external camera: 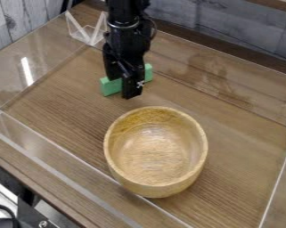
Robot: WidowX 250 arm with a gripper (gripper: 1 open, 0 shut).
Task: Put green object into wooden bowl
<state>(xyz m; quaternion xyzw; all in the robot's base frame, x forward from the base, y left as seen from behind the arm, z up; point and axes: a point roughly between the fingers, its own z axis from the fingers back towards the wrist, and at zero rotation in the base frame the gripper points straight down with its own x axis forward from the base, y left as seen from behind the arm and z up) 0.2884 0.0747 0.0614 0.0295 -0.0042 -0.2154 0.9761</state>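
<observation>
Grasp step: the gripper (125,82), jaws wide, sits over the block (110,85) upper left of the bowl (156,150). Next it likely needs to close, then lift toward the bowl.
</observation>
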